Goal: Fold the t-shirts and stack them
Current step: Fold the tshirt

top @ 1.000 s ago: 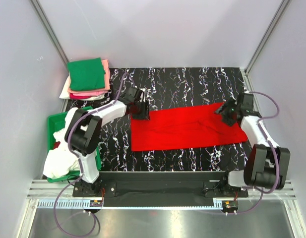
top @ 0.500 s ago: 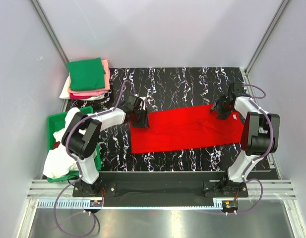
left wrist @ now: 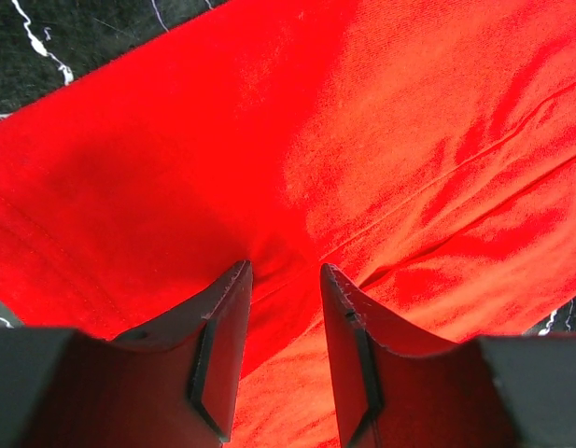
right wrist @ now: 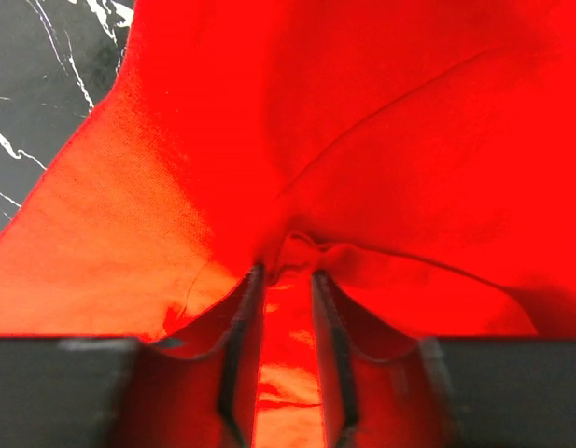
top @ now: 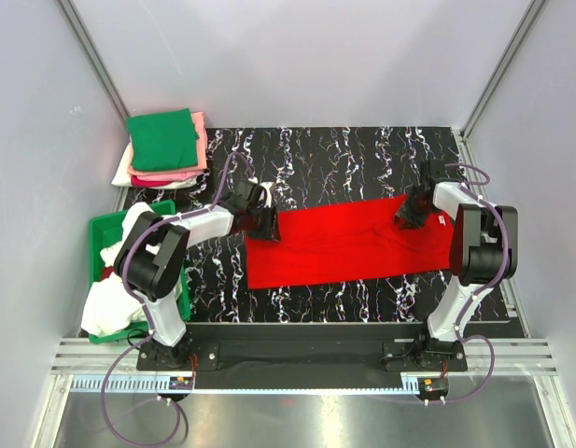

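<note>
The red t-shirt lies as a long folded band across the black marbled table. My left gripper is down on its far left corner. In the left wrist view the jaws stand narrowly apart, with red cloth creased in between the tips. My right gripper is down on the far right corner. In the right wrist view its jaws are almost together, with a pucker of red cloth pinched at the tips. A folded stack with a green tee on top of pink and white ones sits at the back left.
A green plastic bin stands at the left edge with a white cloth spilling out of it. Grey walls close in the table at the back and sides. The metal rail with the arm bases runs along the near edge.
The right arm has swung in and come down on the shirt's far right corner. The left gripper has shifted slightly onto the far left corner. The shirt's right end has drawn in a little.
</note>
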You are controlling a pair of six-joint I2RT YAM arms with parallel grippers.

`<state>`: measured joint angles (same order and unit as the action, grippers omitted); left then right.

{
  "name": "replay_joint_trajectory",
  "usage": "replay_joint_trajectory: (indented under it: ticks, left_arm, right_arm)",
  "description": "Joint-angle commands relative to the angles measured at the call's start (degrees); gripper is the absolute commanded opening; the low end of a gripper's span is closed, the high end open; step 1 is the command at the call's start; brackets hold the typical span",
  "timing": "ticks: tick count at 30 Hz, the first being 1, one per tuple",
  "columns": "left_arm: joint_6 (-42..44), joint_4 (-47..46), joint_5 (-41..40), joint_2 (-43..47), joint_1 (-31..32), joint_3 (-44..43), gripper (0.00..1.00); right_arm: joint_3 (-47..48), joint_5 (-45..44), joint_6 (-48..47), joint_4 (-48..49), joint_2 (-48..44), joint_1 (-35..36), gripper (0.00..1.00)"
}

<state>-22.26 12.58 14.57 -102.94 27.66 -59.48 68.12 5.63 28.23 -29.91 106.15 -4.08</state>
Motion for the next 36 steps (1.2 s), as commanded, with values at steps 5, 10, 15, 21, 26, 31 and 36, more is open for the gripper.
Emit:
replay_joint_trajectory:
  ticks: [5, 10, 15, 21, 26, 31, 36]
  left_arm:
    - [1.0, -2.3, 2.2, -0.5, -0.7, 0.3, 0.4]
    - [0.9, -2.3, 2.6, -1.0, -0.9, 0.2, 0.38]
    - [0.7, -2.3, 2.6, -1.0, -1.1, 0.2, 0.38]
    - [0.7, -2.4, 2.7, -1.2, -1.1, 0.1, 0.36]
    - [0.8, -2.4, 2.8, -1.2, -1.3, 0.1, 0.36]
    - [0.6, -2.6, 2.9, -1.2, -1.4, 0.2, 0.35]
    - [0.6, -2.6, 3.3, -1.5, -1.6, 0.1, 0.35]
  right_arm:
    - [-0.3, -3.2, -0.5, -0.8, -1.6, 0.5, 0.1]
    - [-0.1, -3.5, -0.4, -1.6, -3.6, 0.6, 0.0]
    - [-1.4, -3.3, -0.2, -2.9, -7.5, 0.7, 0.0]
    - [-6.6, -3.4, 0.9, -4.5, -14.2, 2.0, 0.0]
    - [-13.3, -2.0, 1.3, -5.1, -18.3, 2.4, 0.0]
    - [-21.2, 4.1, 2.8, -4.5, -24.0, 3.1, 0.08]
    - [-23.3, 7.6, 4.4, -7.7, -32.8, 5.4, 0.46]
